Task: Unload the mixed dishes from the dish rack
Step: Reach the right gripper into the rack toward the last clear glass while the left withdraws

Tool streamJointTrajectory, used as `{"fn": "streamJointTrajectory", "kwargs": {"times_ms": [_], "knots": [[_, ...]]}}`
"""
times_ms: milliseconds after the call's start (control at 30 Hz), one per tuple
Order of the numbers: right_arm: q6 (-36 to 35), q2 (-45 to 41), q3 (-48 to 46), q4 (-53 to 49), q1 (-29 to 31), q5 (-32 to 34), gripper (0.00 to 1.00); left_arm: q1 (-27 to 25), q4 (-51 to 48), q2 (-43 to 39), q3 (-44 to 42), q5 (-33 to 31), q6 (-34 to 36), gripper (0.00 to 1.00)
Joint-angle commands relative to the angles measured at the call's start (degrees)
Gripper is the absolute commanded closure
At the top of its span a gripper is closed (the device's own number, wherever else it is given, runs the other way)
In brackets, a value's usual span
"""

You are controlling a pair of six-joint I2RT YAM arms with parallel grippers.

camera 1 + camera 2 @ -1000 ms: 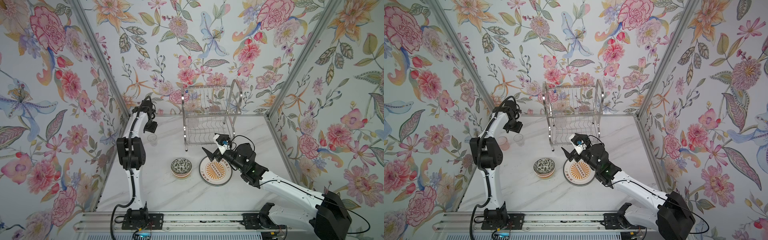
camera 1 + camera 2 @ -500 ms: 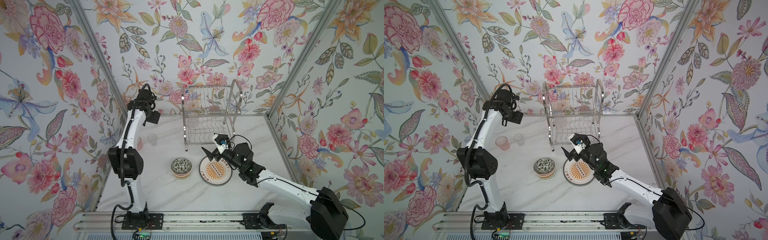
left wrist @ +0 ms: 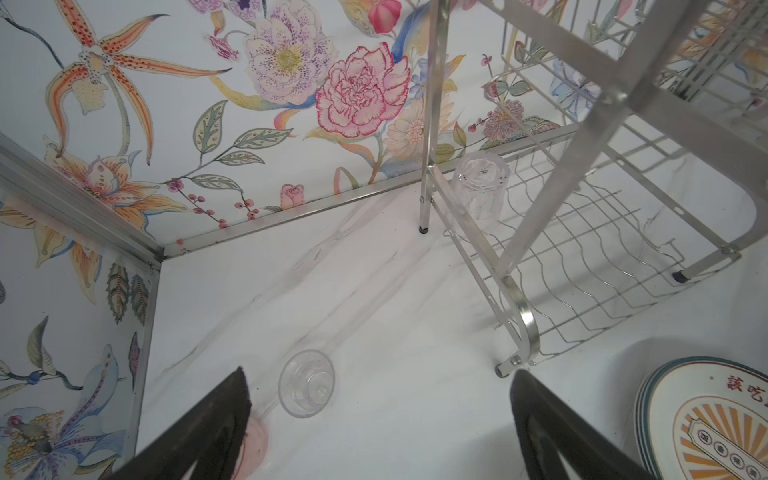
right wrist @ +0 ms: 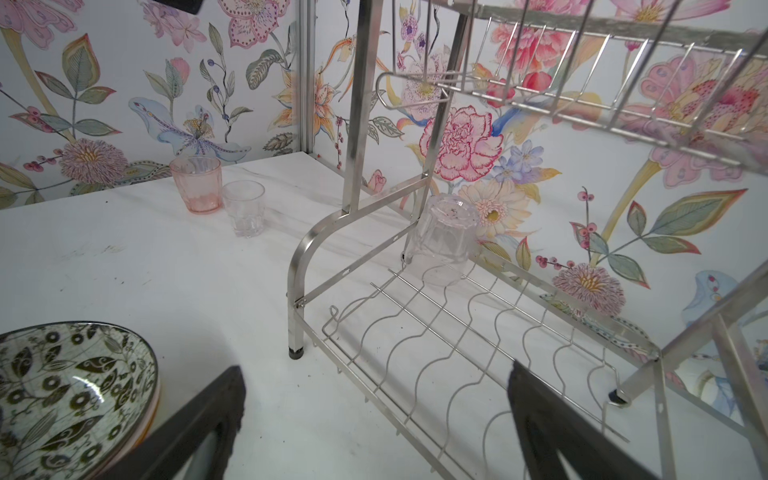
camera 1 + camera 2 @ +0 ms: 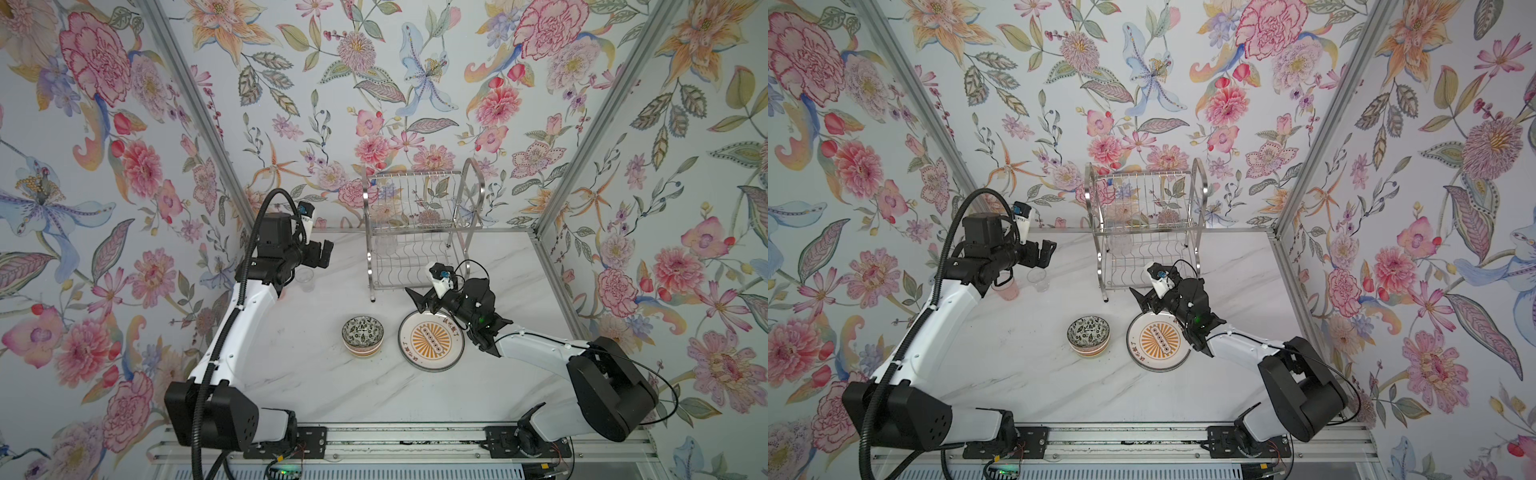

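Small cups: 3 — one pink-tinted glass cup (image 4: 195, 185), one upright clear cup (image 4: 245, 208), one inverted clear cup (image 4: 442, 241). Two-tier steel wire dish rack (image 4: 356, 124): 1. Black-patterned bowl stack (image 4: 70, 386): 1. White orange-sunburst plate stack (image 5: 432, 340): 1 — depth of both stacks unclear.

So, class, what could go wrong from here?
The upturned cup stands in a back corner of the dish rack, hemmed in by frame bars; a reaching pincer may strike steel. The left pincer hangs near the clear cup and pink cup, which stand close together; a low swing could topple them.
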Motion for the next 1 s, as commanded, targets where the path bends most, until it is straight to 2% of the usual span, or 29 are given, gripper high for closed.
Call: {"fn": "streamJointTrajectory", "kwargs": {"times_ms": [0, 200, 433, 733, 967], "knots": [[1.01, 3.82, 3.39, 4.98, -0.90, -4.04, 0.01, -0.52, 13.59, -6.56, -8.70, 5.14, -0.96, 0.01], [1.32, 12.99, 9.21, 7.69, -2.53, -8.51, 0.01, -0.88, 21.29, -16.66, -23.36, 8.70, 1.99, 0.01], [0.44, 22.55, 18.35, 6.54, -3.25, -10.39, 0.01, -1.39, 28.19, -24.56, -35.01, 11.43, 0.29, 0.01], [0.35, 34.18, 28.30, 10.22, -4.75, -10.05, 0.01, -2.30, 27.89, -27.09, -39.83, 9.98, 0.74, 0.01], [0.44, 42.83, 38.56, 8.27, -6.07, -10.87, 0.01, -3.16, 25.81, -29.05, -40.66, 9.06, 1.78, 0.01]]}}
